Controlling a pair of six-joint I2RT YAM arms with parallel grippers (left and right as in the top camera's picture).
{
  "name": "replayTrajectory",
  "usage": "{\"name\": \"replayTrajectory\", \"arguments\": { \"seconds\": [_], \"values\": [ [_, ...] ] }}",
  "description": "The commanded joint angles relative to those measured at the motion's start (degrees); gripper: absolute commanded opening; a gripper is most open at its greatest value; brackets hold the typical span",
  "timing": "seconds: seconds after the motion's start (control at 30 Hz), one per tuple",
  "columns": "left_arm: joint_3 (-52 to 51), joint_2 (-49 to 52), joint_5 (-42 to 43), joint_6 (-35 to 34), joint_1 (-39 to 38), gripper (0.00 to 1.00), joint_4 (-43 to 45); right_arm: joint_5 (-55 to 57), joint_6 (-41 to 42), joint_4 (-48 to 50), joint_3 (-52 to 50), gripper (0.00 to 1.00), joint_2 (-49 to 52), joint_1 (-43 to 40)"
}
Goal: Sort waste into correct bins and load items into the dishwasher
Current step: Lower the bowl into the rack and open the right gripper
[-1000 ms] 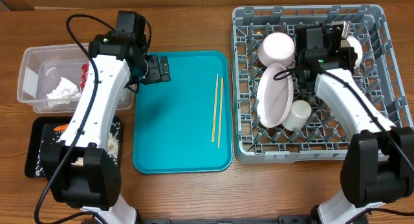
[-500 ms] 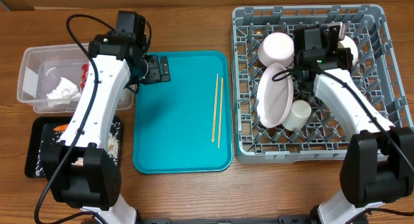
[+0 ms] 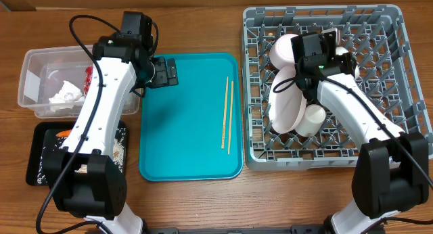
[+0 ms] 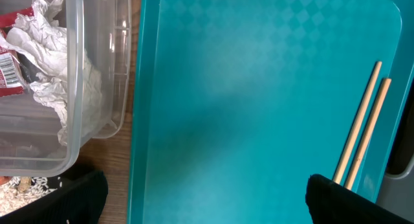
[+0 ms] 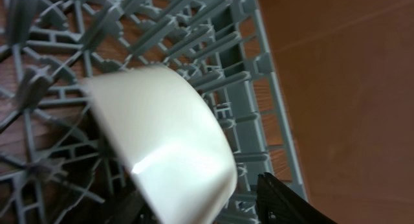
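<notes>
Two arms at the table, both with fingers apart.

Right gripper (image 5: 207,206) — parted, with the low edge of a white bowl (image 5: 162,140) between the fingers. A gap shows between the bowl and the right-hand finger (image 5: 281,198), so the grip is released, not clamped. The bowl lies tilted on the pegs in the far half of the rack (image 3: 382,126).

In the same rack, a second bowl (image 3: 285,50) sits upturned just left of the right wrist. The plate (image 3: 287,102) stands on edge, leaning, in the rack's left part. The cup (image 3: 313,119) is just beside the plate's near right edge.

Left gripper (image 3: 168,72) — spread wide with nothing between the fingers. It hangs over the far left corner of the teal tray (image 3: 183,139). The chopsticks (image 3: 227,115) lie side by side on the tray's right part, well apart from this gripper.

The tub (image 3: 34,65) is left of the teal tray and holds tissues (image 3: 65,93) and a red wrapper (image 3: 88,75). The black tray (image 3: 35,159) sits just near of the tub, with the carrot (image 3: 62,134) and pale scraps (image 3: 120,149) in it.
</notes>
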Motion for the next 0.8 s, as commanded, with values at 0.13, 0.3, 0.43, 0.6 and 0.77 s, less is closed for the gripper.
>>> {"name": "replayTrajectory", "arguments": {
  "seconds": [0.13,0.3,0.43,0.6,0.77],
  "values": [
    [0.0,0.7,-0.4,-0.3,0.1,1.00,-0.1,-8.1,1.9,-1.1,-0.3,0.58,-8.7,-0.5],
    [0.0,0.7,-0.4,-0.4,0.1,1.00,-0.1,-11.6,2.0,-0.9,-0.3,0.61,-13.6,-0.5],
    [0.0,0.7,-0.4,-0.3,0.1,1.00,-0.2,-13.8,5.7,-1.1,-0.3,0.60,-16.3,-1.3],
    [0.0,0.7,-0.4,-0.3,0.1,1.00,-0.9,-29.3,6.8,-2.1,-0.3,0.42,-18.6,-6.8],
    [0.0,0.7,-0.4,-0.3,0.1,1.00,-0.8,-49.3,6.8,-3.6,-0.3,0.09,-18.6,-15.5]
  ]
}}
